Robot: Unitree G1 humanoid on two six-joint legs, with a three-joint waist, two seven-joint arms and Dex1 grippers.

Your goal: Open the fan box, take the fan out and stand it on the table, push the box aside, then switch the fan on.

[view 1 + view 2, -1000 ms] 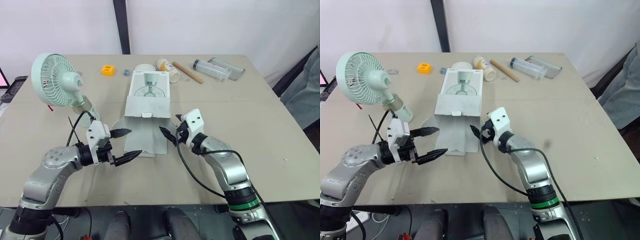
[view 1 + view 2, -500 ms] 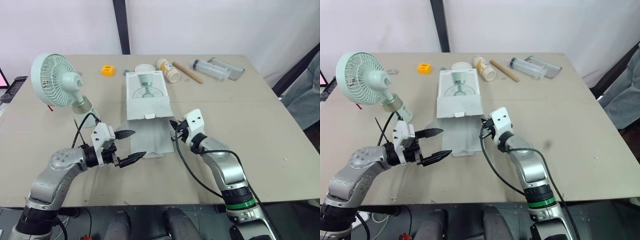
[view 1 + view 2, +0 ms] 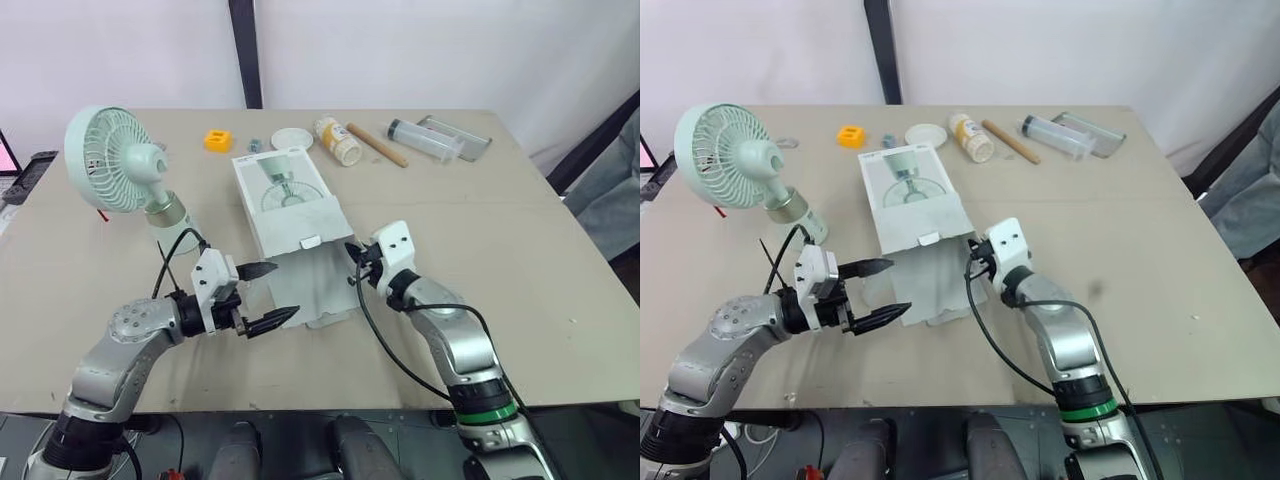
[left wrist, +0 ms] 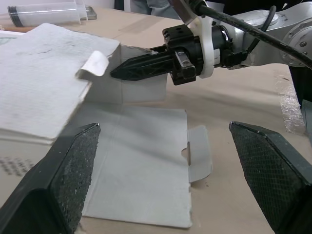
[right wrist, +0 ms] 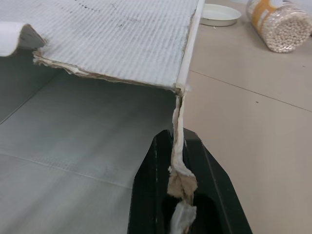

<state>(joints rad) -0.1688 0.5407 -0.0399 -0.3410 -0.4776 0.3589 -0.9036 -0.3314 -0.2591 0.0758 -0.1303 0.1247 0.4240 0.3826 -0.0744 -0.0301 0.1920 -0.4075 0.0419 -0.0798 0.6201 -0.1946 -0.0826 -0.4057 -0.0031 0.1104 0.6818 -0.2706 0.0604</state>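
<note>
The mint-green fan (image 3: pixel 110 160) stands on the table (image 3: pixel 520 230) at the far left. The white fan box (image 3: pixel 290 200) lies in the middle, skewed, its open lid flap (image 3: pixel 315 290) spread flat toward me. My right gripper (image 3: pixel 352 262) is shut on the box's thin side flap (image 5: pixel 181 105) at the near right corner; the right wrist view shows the torn cardboard edge pinched between both fingers (image 5: pixel 151 195). At the lid flap's left edge my left gripper (image 3: pixel 266 295) hovers open, holding nothing. In the left wrist view its fingers (image 4: pixel 73 165) stand wide apart over the flap.
Along the back of the table lie a yellow block (image 3: pixel 217 140), a white dish (image 3: pixel 291 137), a jar of beans (image 3: pixel 338 142), a wooden stick (image 3: pixel 377 145) and a clear tube (image 3: pixel 425 138) beside a tray (image 3: pixel 462 137). Bare tabletop lies right of the box.
My right gripper has shut on the box's side flap. The box has swung, its far end turning left. My left gripper has moved right, nearer the lid flap, still open.
</note>
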